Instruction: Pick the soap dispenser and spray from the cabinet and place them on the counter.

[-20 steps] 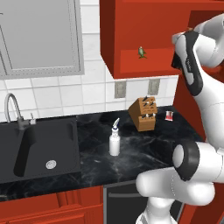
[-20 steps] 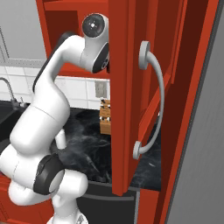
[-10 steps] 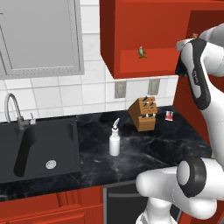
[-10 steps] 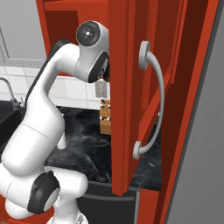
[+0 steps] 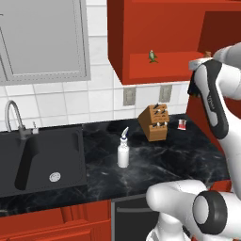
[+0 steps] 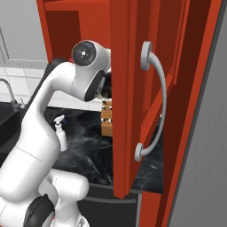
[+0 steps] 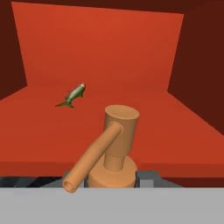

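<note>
Status: gripper [image 7: 116, 179] sat at the front lip of the cabinet [image 5: 141, 37], fingers clamped on the soap dispenser [image 7: 114, 151]. In the hand view the tan pump head rose right between the tips, spout angled toward the camera, with the shelf edge behind it. So I judged the bottle to be off the shelf and carried, not resting. The dark body was hidden below the frame, so I couldn't tell how low the grip sat.

Spray [image 5: 123, 151] stood upright on the counter [image 5: 188, 150], between the sink [image 5: 42, 155] and the knife block [image 5: 154, 122]. That half looked done.

Risks from here:
- Grip looked to be up near the pump collar. If so, the bottle could swing or slip on a fast descent.
- The open door [image 6: 128, 88] hung just beside the arm's upper link. A wide swing on the way out could clip it or its handle.
- The straight drop path ended near the knife block. Coming down too close could knock it, or leave the dispenser leaning on it.
- Release before the base was flat on the counter would tip it.
- The small fish figure [image 7: 72, 95] sat well back on the shelf, so no concern there.
</note>
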Robot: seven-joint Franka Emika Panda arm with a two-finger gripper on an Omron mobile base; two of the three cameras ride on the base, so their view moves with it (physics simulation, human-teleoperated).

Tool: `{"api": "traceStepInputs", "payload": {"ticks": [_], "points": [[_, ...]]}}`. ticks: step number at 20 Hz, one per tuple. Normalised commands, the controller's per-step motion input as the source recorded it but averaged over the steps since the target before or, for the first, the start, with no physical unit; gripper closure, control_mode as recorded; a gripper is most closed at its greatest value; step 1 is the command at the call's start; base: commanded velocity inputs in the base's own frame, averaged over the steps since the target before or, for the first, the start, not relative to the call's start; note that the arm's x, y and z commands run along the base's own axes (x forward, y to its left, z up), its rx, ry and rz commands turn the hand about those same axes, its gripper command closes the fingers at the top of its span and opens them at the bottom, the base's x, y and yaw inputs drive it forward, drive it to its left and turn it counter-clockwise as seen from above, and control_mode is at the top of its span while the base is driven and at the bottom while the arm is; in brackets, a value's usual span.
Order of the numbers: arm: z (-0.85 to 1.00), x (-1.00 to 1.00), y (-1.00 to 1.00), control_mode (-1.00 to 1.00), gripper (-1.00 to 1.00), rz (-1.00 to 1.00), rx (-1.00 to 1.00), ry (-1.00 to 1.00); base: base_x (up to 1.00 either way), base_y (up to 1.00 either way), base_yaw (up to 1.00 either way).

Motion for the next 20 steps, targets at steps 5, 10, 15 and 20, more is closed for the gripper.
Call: {"api": "traceStepInputs", "payload": {"ticks": [5, 10, 15, 20], "points": [[-0.40, -0.19, 0.08, -1.00, 1.00, 0.00, 0.00, 0.03, 0.00, 0.00, 0.00], [-0.40, -0.09, 0.09, -1.00, 1.00, 0.00, 0.00, 0.05, 0.00, 0.00, 0.00], [-0.33, -0.04, 0.06, -1.00, 1.00, 0.00, 0.00, 0.05, 0.00, 0.00, 0.00], [-0.33, -0.01, 0.03, -1.00, 1.00, 0.00, 0.00, 0.06, 0.00, 0.00, 0.00]]}}
